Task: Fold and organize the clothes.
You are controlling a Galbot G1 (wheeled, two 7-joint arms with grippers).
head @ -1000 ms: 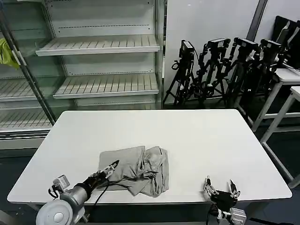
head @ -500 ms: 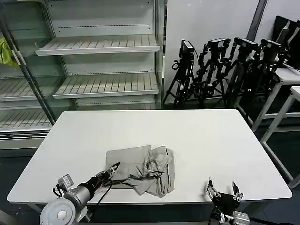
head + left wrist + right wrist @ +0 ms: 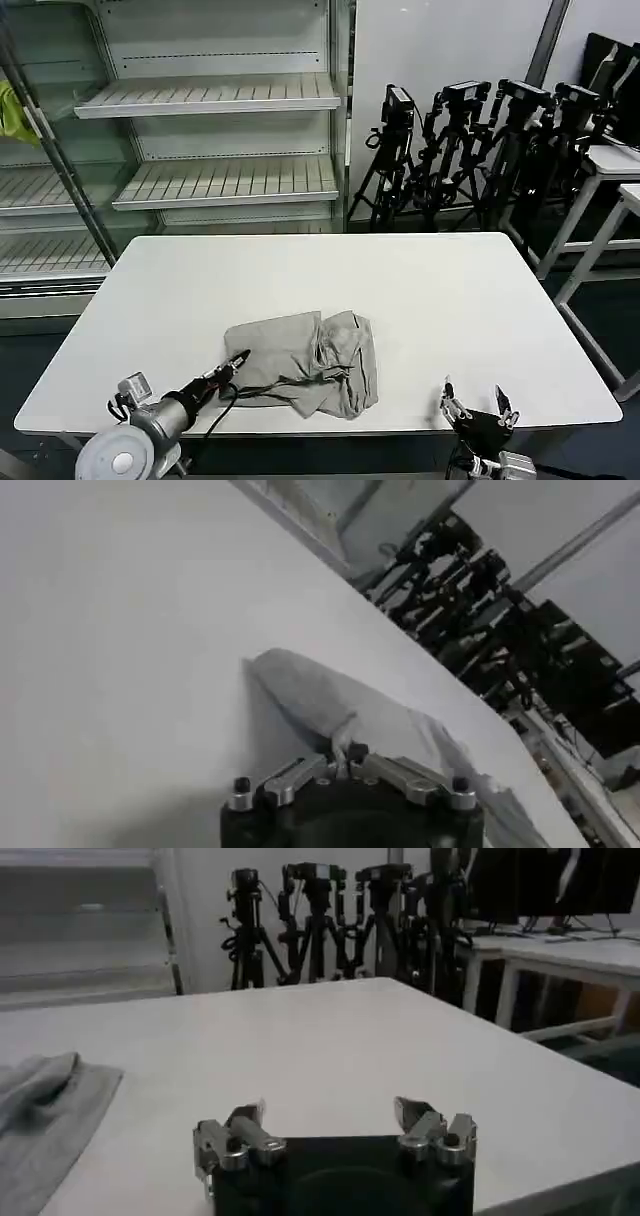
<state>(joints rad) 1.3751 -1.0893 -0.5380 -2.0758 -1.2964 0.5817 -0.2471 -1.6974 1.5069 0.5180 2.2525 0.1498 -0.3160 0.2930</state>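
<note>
Left gripper (image 3: 238, 360) is pinched shut on the near-left hem of the T-shirt (image 3: 305, 360), so I'd guess it has only just gripped that edge; next it needs carrying across. Shirt's bunched near the table (image 3: 420, 290) front edge, long axis left-right. Right gripper (image 3: 474, 407) waits, fingers apart.

White table (image 3: 450, 290) bare behind and right of crumpled T-shirt (image 3: 305, 360); shelving (image 3: 210, 150), tripods (image 3: 470, 150) stand beyond far edge
</note>
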